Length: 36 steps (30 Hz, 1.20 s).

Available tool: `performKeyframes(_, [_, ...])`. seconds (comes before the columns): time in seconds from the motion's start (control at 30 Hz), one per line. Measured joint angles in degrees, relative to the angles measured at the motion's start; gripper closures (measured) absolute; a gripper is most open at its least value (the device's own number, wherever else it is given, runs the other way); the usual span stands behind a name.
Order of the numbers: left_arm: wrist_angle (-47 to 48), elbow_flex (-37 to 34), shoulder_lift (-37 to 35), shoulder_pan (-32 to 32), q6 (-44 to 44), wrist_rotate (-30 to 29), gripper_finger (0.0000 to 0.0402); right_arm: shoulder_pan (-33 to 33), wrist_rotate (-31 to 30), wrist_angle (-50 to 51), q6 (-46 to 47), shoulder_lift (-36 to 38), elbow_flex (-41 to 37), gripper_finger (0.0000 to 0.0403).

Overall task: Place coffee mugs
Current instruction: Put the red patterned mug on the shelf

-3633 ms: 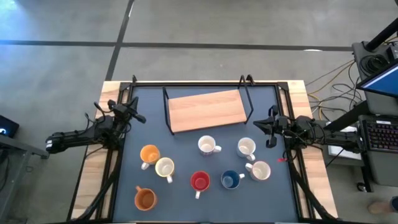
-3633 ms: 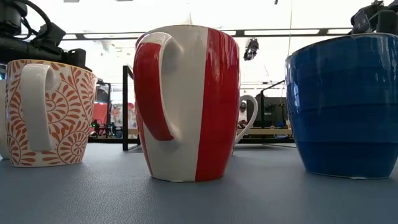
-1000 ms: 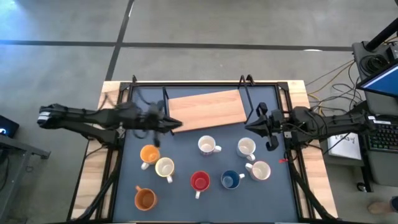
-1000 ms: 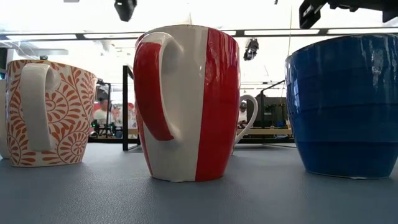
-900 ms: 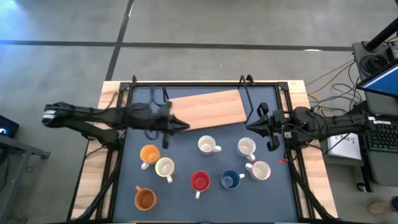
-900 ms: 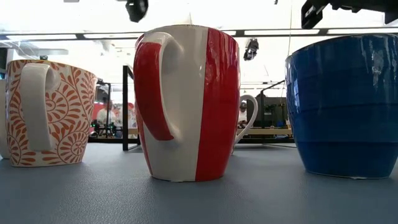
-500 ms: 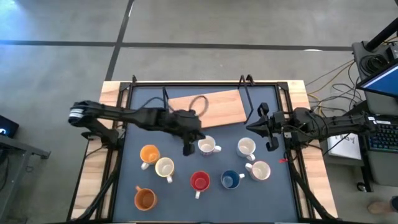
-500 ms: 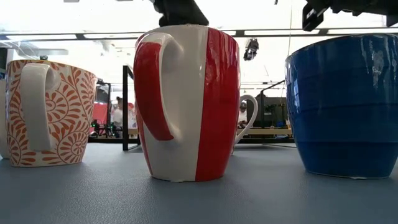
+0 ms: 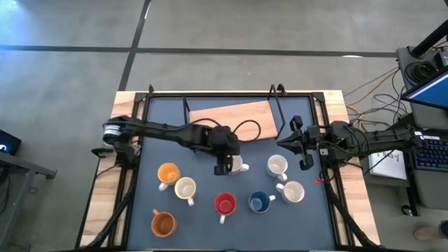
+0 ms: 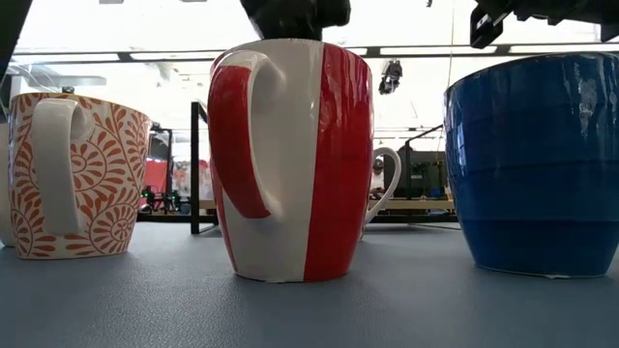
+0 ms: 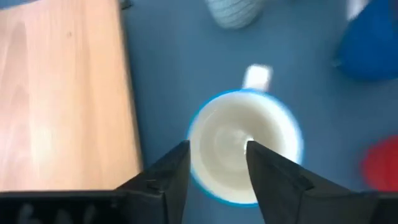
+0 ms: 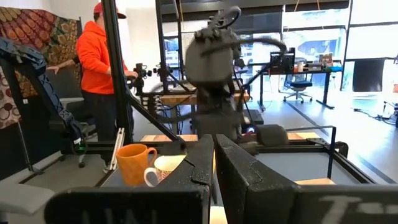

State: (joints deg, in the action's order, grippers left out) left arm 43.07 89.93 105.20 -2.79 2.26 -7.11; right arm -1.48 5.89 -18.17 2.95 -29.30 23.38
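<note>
Left gripper (image 9: 222,168) hovers directly over the white mug (image 11: 244,147) just in front of the wooden board (image 9: 231,121), fingers spread over its rim, gripping nothing. Right gripper (image 9: 292,142) waits beside the board's right end, fingers pressed together, empty. The other mugs stand in front of the board.

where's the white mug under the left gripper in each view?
High view: white mug centre of the table, partly under the left gripper, beside the wooden board.
Low view: only its handle peeks out behind the red mug.
Left wrist view: mug a little right of and below centre, straight below the open fingers.
Right wrist view: cannot tell.
Shared landmark: wooden board.
</note>
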Motion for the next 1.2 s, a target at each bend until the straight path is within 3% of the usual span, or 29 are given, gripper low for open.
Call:
performKeyframes(0.2, [-0.12,-0.06,1.51,0.59,-0.97,-0.44,0.0248,0.00,0.00,0.45,-0.01,0.00,0.00,0.0394])
performKeyframes(0.5, [-0.29,-0.52,5.93,1.03,-1.38,-0.59,0.0288,0.00,0.04,0.85,0.77,0.00,0.02,0.0394])
performKeyframes(0.83, [-0.33,-0.59,6.49,1.03,-2.88,0.40,0.0390,0.00,0.07,1.77,1.54,0.00,0.02,0.0394])
performKeyframes(1.2, [2.59,1.49,6.31,1.09,-4.71,-0.05,0.0397,0.00,0.04,1.66,0.90,-0.02,0.02,0.0394])
